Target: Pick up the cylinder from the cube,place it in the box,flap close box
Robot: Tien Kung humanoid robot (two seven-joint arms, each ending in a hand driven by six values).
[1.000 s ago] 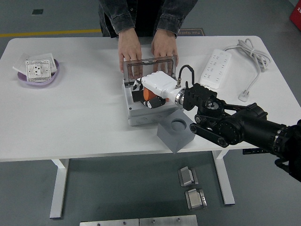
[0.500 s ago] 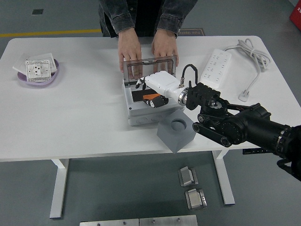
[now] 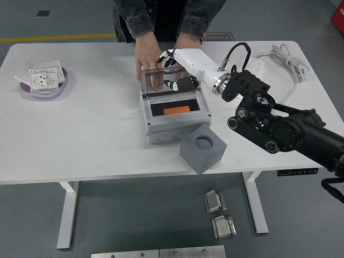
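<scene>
Cylinder: the orange cylinder [image 3: 176, 110] lies on its side inside the box, in the dark opening — I judge this part of the task as done.

Box: the grey box [image 3: 174, 122] stands in the middle of the table, and I take it as my landmark for all places.

Lid: the clear lid [image 3: 171, 79] stands upright at the far edge of the box, so the box is not yet closed.

Cube: the grey cube [image 3: 202, 148] sits just in front of the box, at its right corner; the round hollow on its top is empty.

My right hand: my right hand [image 3: 179, 69] is above the far right part of the box, at the top edge of the lid. The fingers are loose and spread, they grasp nothing.

My left hand: not visible.

Person: two hands [image 3: 149, 64] rest on the table just behind the box, behind the lid, close to my fingers.

What is left: only to flap the lid down — I should push it toward the near side with care for the person's hands.

Farther away: a white power strip [image 3: 247, 75] to the right of the box, a purple dish [image 3: 37, 90] far to its left.
</scene>
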